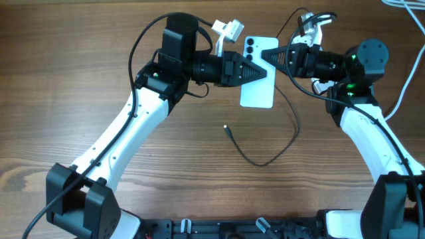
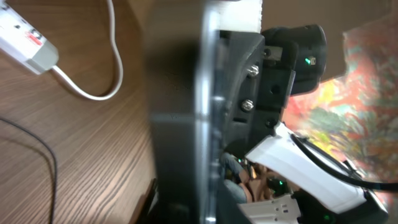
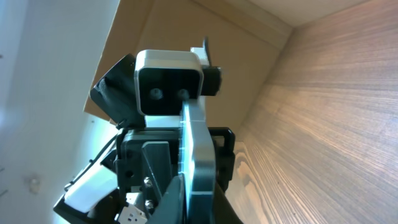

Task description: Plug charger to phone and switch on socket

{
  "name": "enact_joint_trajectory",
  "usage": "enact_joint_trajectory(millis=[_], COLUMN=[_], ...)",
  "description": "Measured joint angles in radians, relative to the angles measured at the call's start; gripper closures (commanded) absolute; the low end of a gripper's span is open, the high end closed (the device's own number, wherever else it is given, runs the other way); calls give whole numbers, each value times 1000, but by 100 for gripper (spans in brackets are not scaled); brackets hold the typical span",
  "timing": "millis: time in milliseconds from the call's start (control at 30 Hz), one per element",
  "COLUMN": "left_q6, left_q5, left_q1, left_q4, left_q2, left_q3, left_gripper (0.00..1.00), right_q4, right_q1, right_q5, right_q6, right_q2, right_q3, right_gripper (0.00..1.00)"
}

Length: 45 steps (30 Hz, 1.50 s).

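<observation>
The phone [image 1: 260,89] shows its pale white back with three dark lenses, held between both grippers at the back of the table. My left gripper [image 1: 251,71] is shut on its left edge and my right gripper [image 1: 272,57] is shut on its right edge. Both wrist views show the phone edge-on between the fingers, in the left wrist view [image 2: 208,112] and in the right wrist view [image 3: 198,155]. The charger [image 1: 293,130] is a thin black cable lying loose on the table, its plug tip [image 1: 226,128] free below the phone. The socket [image 1: 321,87] lies behind my right arm, partly hidden, and also shows in the left wrist view [image 2: 25,38].
The socket's thick white cord [image 2: 93,87] loops beside it. A small white block [image 1: 311,21] with black wires sits behind my right gripper. More white cords [image 1: 406,79] run along the far right edge. Bare wooden table [image 1: 199,172] lies in front.
</observation>
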Motion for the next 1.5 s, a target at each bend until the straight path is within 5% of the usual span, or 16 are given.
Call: enact_joint_trajectory(millis=[100, 233, 467, 700, 867, 1167, 1400, 1500], left_q6=[0, -13, 43, 83, -91, -365, -426, -433], left_q5=[7, 28, -96, -319, -359, -59, 180, 215], left_q1=[0, -21, -27, -13, -12, 11, 84, 89], left_q4=[4, -23, -372, -649, -773, -755, -676, -676], left_q2=[0, -6, -14, -14, -14, -14, -14, -14], left_q3=[0, 2, 14, 14, 14, 14, 14, 14], left_gripper=[96, 96, 96, 96, 96, 96, 96, 96], right_q4=[4, -31, -251, -723, -1044, -1444, -1599, -1606], right_q1=[0, 1, -7, -50, -54, -54, -54, -55], right_q5=[0, 45, 79, 171, 354, 866, 1176, 1241], right_q6=[-13, -78, -251, -547, -732, -769, -731, -711], right_q2=[-1, 9, 14, 16, 16, -157, -163, -148], right_q3=[0, 0, -2, -5, -5, -7, -7, -7], right_gripper=[48, 27, 21, 22, 29, 28, 23, 12])
